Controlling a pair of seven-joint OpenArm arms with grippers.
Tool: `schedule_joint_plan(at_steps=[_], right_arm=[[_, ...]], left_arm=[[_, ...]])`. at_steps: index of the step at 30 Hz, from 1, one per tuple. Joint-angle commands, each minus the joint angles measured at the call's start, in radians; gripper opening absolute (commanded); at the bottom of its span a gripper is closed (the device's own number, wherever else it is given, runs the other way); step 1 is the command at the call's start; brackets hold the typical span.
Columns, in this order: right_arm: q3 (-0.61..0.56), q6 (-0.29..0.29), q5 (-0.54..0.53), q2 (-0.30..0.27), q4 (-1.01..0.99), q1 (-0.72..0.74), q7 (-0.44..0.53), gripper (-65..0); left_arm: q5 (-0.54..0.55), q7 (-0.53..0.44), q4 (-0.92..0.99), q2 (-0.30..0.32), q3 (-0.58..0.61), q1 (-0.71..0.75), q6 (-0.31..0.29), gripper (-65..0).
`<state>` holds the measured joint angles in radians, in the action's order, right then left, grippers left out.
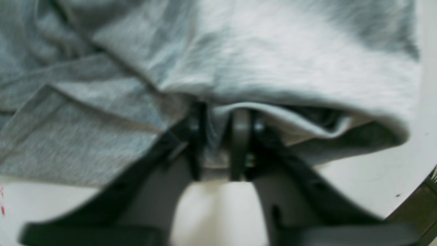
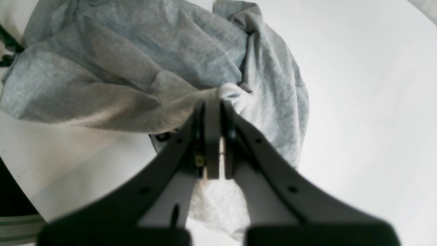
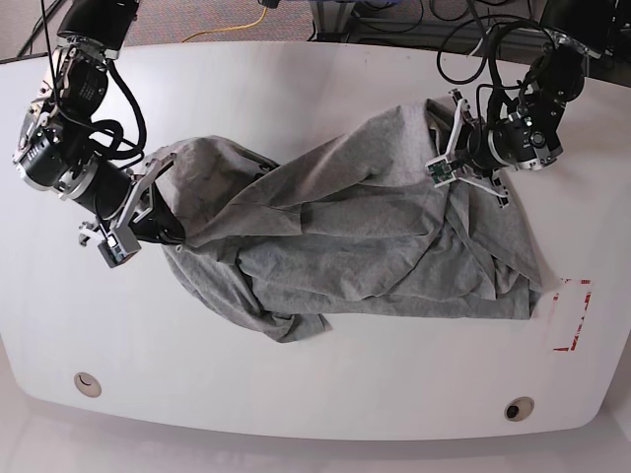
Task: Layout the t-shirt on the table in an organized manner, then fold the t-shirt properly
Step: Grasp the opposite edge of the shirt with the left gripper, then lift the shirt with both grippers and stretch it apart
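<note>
The heather-grey t-shirt (image 3: 375, 227) lies crumpled across the middle of the white table (image 3: 315, 384), stretched between both arms. At the shirt's right upper edge in the base view, my left gripper (image 3: 444, 148) is closing on a fold of its fabric; the left wrist view shows the cloth (image 1: 273, 51) between the dark fingers of the gripper (image 1: 220, 112). At the shirt's left end my right gripper (image 3: 158, 189) is shut on a bunched edge. In the right wrist view this gripper (image 2: 213, 102) has its fingers pressed together on the t-shirt's edge. No lettering shows.
A red rectangular outline (image 3: 572, 315) marks the table near its right edge, just past the shirt's lower right corner. Two round holes (image 3: 87, 382) (image 3: 519, 407) sit near the front edge. Cables lie on the floor behind the table (image 3: 246, 20).
</note>
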<state>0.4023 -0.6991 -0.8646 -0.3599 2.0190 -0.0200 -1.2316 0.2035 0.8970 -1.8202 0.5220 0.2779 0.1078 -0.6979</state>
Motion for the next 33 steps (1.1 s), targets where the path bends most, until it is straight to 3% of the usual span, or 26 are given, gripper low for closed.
schedule_joint_plan(at_steps=[1, 8, 19, 22, 33], right_arm=[[0.007, 0.001, -0.017, -0.014, 0.013, 0.015, 0.029, -65.0], [0.011, 0.001, -0.017, -0.015, 0.013, 0.016, 0.029, -65.0], [0.06, 0.001, -0.015, -0.035, -0.008, 0.065, 0.031, -65.0], [0.06, 0.001, -0.015, -0.061, -0.014, 0.091, 0.031, -65.0], [0.056, 0.001, -0.015, -0.07, -0.043, 0.187, 0.031, -65.0]], left_arm=[[0.004, -0.009, -0.013, 0.013, -0.007, -0.012, 0.0, -65.0], [0.004, -0.009, -0.016, 0.013, -0.021, -0.055, 0.0, -65.0], [0.006, -0.009, -0.017, 0.014, -0.266, -0.128, 0.0, -65.0], [0.006, -0.009, -0.017, 0.016, -0.269, -0.168, 0.0, -65.0], [0.006, -0.006, -0.042, 0.017, -0.269, -0.297, 0.0, -65.0]])
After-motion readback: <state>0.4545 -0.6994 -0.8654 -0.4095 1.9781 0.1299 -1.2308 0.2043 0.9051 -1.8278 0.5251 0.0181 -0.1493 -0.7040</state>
